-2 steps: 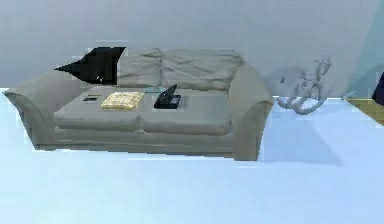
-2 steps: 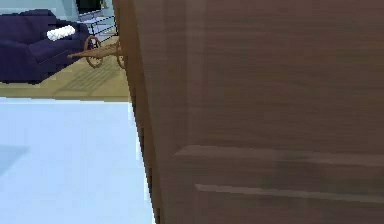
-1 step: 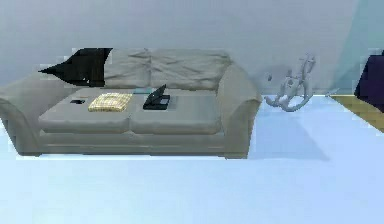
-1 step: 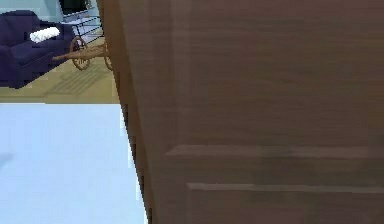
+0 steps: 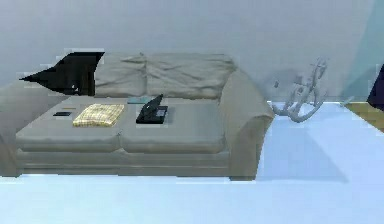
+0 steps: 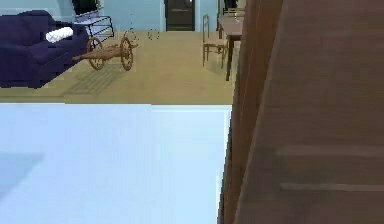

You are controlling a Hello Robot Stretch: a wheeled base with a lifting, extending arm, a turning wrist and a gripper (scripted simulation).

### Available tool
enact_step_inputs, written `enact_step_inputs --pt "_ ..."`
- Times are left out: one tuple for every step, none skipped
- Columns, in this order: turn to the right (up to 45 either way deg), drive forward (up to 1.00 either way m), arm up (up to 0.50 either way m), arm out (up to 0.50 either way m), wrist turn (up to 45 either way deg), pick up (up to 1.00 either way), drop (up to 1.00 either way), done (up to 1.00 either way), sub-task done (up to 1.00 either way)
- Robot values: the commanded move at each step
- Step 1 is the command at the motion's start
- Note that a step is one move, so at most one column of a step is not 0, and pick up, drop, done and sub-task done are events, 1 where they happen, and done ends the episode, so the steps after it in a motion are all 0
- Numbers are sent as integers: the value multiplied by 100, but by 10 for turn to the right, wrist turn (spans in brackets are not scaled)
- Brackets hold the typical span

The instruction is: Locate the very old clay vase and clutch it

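Clay vase turned up yet? And how's the tool? (gearloose)

Me: honestly, I can't tell where the clay vase is from my feeds. Same for the tool, I can't tell what state it's in.

gearloose: ok, so what's around you?

Me: In the forward view I'm facing a grey sofa (image 5: 200, 135) with rumpled back cushions. On its seat lies a yellowish folded cloth (image 5: 98, 115). Just beside that, toward the view's right, is what looks like a dark laptop (image 5: 151, 110). Something black (image 5: 70, 72) is draped over the sofa's back at the left end. Off the sofa's right arm stands a pale spindly frame (image 5: 298, 92) with a ring shape, and I can't say what it is. A pale blue rug (image 5: 300, 190) lies in front.

In the arm side view the pale blue rug is near me, with tan floor (image 6: 170, 75) beyond it. A big brown wooden panel (image 6: 310, 110) takes the view's right. Farther out at the left there's a dark blue sofa (image 6: 25, 50) with a white roll (image 6: 59, 34) on it. A small wooden cart (image 6: 110, 55) with spoked wheels sits near it, and a TV (image 6: 87, 7) stands behind. There's a dark doorway (image 6: 181, 12) in the back wall, and a wooden chair (image 6: 212, 42) right next to a wooden table (image 6: 233, 28).
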Motion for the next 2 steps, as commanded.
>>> enact_step_inputs --pt "-420 0 0 0 0 0 0 0 0" --pt "0 30 0 0 0 0 0 0 0"
